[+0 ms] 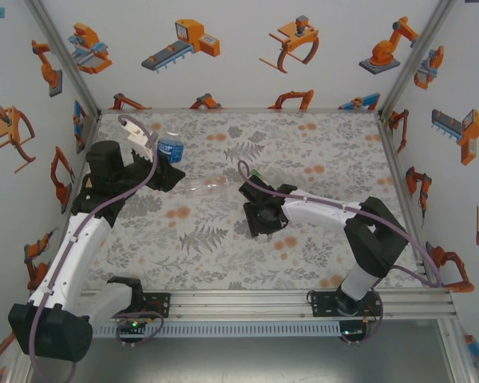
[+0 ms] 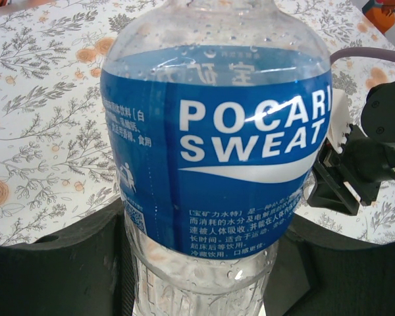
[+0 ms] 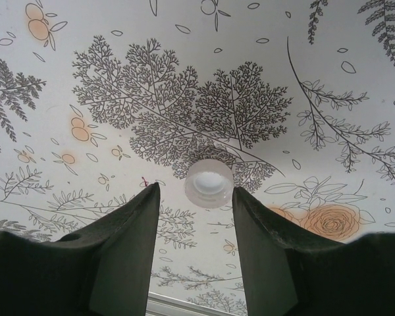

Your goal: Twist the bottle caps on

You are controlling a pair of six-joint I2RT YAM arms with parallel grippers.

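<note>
Roughly upright, blue-label bottle (image 2: pixel 217 164) tight in left fingers (image 2: pixel 52 276); right fingers (image 3: pixel 125 263) apart near white cap (image 3: pixel 209 183).

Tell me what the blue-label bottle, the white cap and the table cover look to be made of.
Blue-label bottle: probably clear, glossy plastic. Droplets show through its see-through wall, and glare streaks cross its shiny printed band.
White cap: smooth, slightly translucent plastic, judging by its soft, even sheen.
Table cover: a matte sheet with a printed floral pattern, either cloth or paper. I cannot tell which.
</note>
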